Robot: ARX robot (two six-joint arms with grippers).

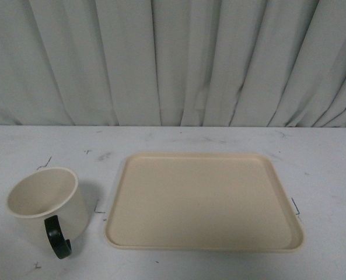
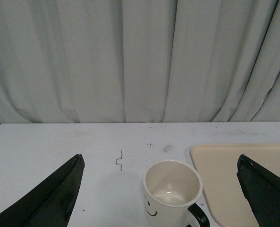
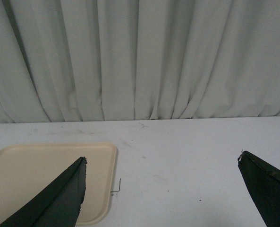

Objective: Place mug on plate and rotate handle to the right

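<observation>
Not yet started: mug (image 1: 44,204) sits at nine o'clock from the plate (image 1: 205,201), handle (image 1: 57,236) at six. Left gripper (image 2: 159,160) and right gripper (image 3: 162,158) spread wide; left should grasp first.

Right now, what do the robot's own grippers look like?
Seen only in wrist views: the left gripper has two flat, dark green-black wedge-shaped fingers tapering to blunt tips; the right gripper matches. No cables or markings show.

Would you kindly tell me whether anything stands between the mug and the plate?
Nothing visible does. The mug stands left of the plate, apart from it, with only bare table between them.
</observation>
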